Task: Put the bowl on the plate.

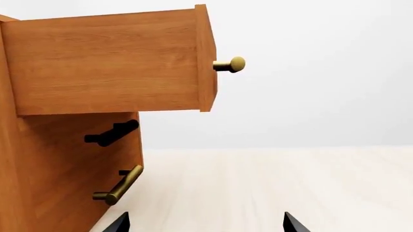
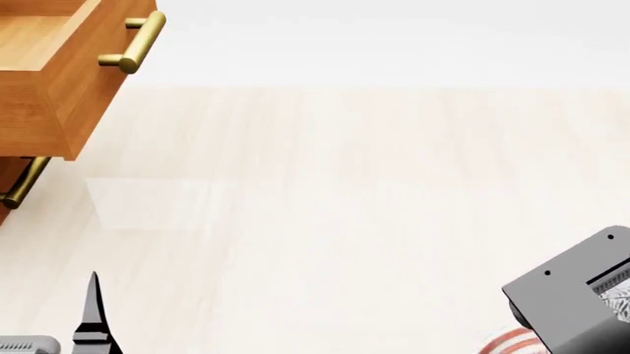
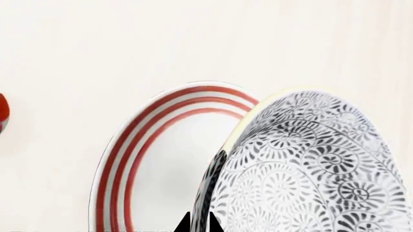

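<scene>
A bowl [image 3: 310, 169] is seen in white, covered with a thick grey-blue flower pattern, and a thin pale yellow rim is seen at its edge. A plate [image 3: 171, 159] is shown in white, with three red rings painted around its rim. A bit of red [image 3: 3, 113] is seen at nine o'clock of the plate. A cabinet [image 1: 71, 159] is shown in orange-brown wood, with gold handles [image 1: 119, 186]. The table [image 2: 374, 206] is coloured pale cream. The gripper tips [image 1: 205, 223] are black.
</scene>
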